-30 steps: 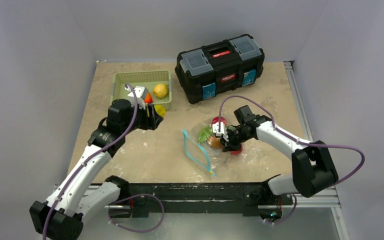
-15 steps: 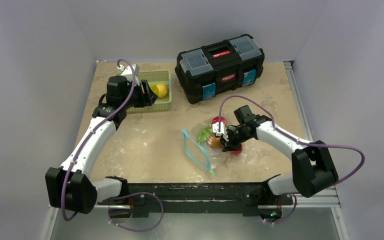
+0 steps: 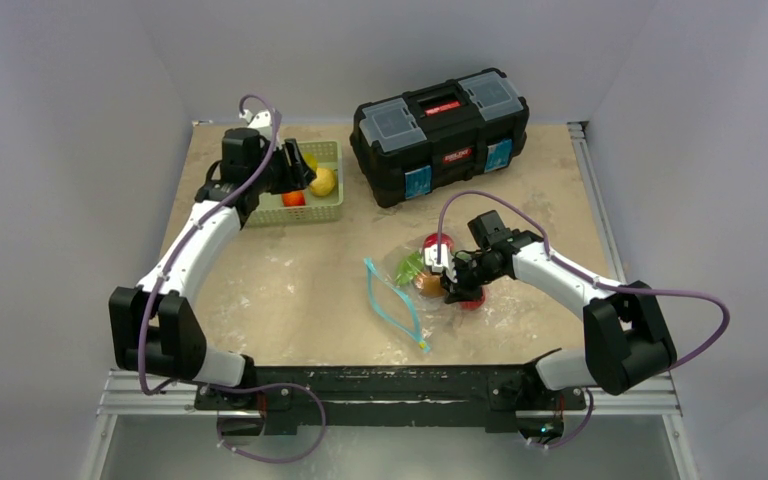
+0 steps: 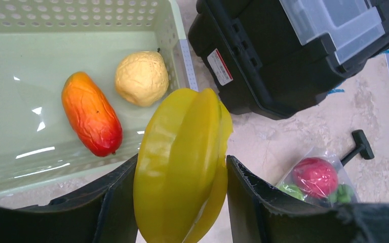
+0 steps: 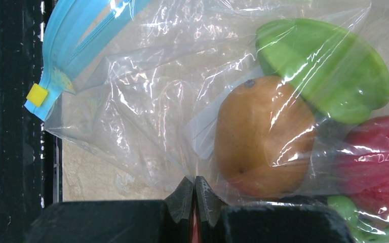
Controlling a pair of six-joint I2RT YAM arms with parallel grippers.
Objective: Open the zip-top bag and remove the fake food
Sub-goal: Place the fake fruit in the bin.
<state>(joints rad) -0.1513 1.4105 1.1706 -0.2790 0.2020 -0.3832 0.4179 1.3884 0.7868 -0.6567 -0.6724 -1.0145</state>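
The clear zip-top bag [image 3: 410,285] lies mid-table, its teal zip strip [image 3: 392,302] open toward the left. Inside it I see an orange fruit [image 5: 263,134], a green piece [image 5: 329,68] and a red piece [image 5: 380,157]. My right gripper [image 5: 195,195] is shut on a fold of the bag's plastic; it also shows in the top view [image 3: 452,272]. My left gripper [image 4: 180,202] is shut on a yellow starfruit [image 4: 182,162] and holds it above the inside of the green basket [image 3: 260,212]. The basket holds a red-orange fruit [image 4: 91,114] and a pale yellow fruit [image 4: 142,78].
A black toolbox [image 3: 440,135] stands at the back, right of the basket. A black hammer handle [image 4: 357,144] lies beside the bag. The table's near edge carries a black rail [image 3: 380,385].
My left arm has carried the yellow starfruit away from me, from in front of the basket to over it. The right gripper and the bag have not moved.
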